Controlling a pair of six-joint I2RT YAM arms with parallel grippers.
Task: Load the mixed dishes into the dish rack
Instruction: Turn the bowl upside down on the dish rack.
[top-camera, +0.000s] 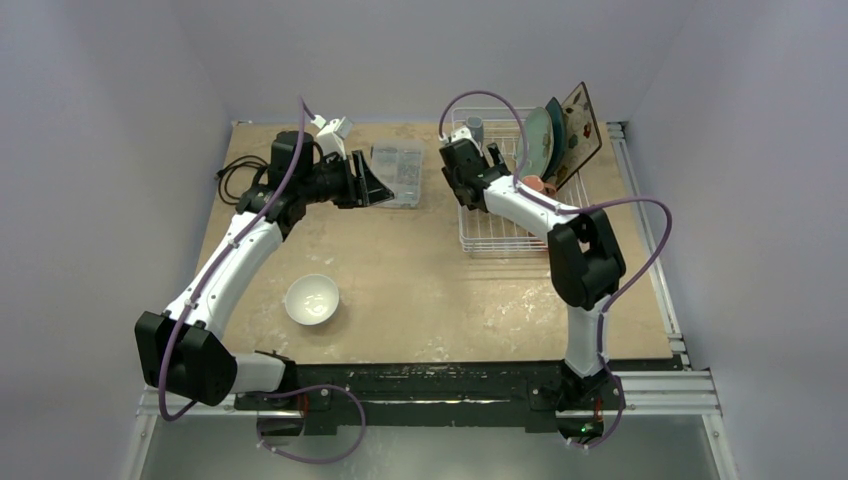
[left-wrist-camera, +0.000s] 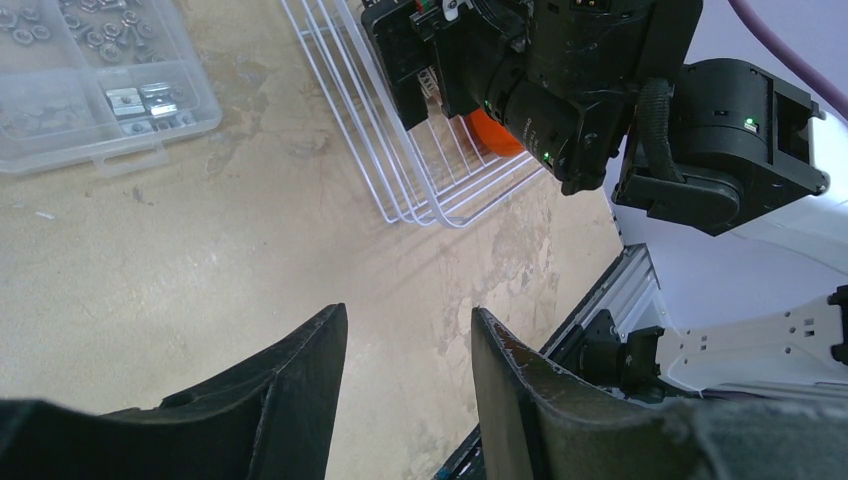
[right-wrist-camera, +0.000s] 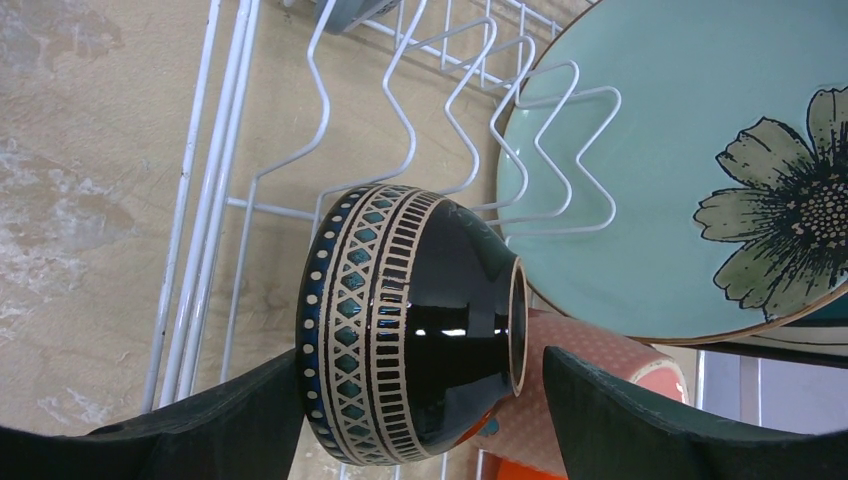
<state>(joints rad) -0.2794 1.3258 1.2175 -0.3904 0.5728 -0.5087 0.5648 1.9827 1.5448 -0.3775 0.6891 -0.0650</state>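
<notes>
One white bowl (top-camera: 311, 299) sat on the surface (top-camera: 430, 270), nearer the robot than the left pincer (top-camera: 378, 188). Left wrist: that pincer gaped empty, the rack (left-wrist-camera: 412, 217) ahead. Right wrist: the right pincer (right-wrist-camera: 420, 358) stood wide around a dark patterned bowl (right-wrist-camera: 420, 290), tipped sideways in the rack, probably to nest beside the tine-propped green plate (right-wrist-camera: 680, 110).

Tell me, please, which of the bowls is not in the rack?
The white bowl: it stands alone on the table, while the dark bowl and the orange bowl are inside the rack.
</notes>
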